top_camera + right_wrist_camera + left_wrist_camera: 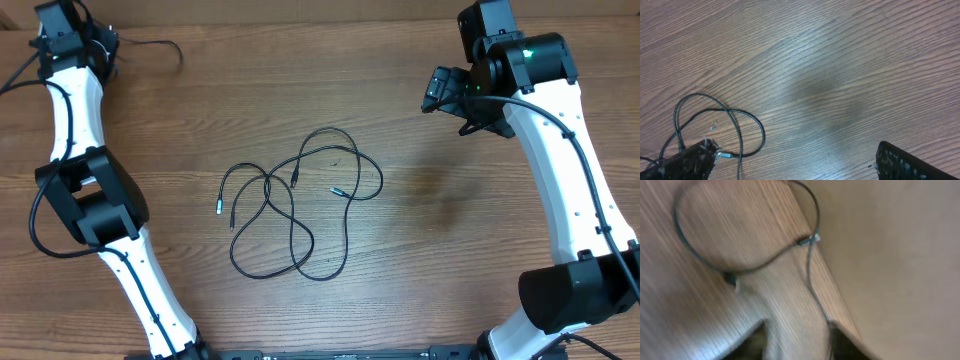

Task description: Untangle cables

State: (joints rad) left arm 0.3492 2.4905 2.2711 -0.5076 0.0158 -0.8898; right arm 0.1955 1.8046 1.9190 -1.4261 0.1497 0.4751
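Observation:
A loose tangle of thin black cables [300, 205] lies mid-table, with a silver-tipped plug [337, 190] on its right side and another plug [222, 207] on its left. One more thin cable [150, 45] lies apart at the far left corner, beside my left gripper [108, 45]. The blurred left wrist view shows that cable [747, 270] as a loop with a silver plug [815, 238]; my left gripper [797, 345] has its fingers apart with the cable running down between them, by the right finger. My right gripper [450, 100] hovers right of the tangle, open and empty. In its view, right gripper [797, 167], a cable loop [735, 125] lies near the left finger.
The table's far edge [835, 290] runs diagonally just right of the separate cable. A thicker black cable [35, 215] loops off the left arm. Bare wooden tabletop [840, 75] stretches between the tangle and the right arm.

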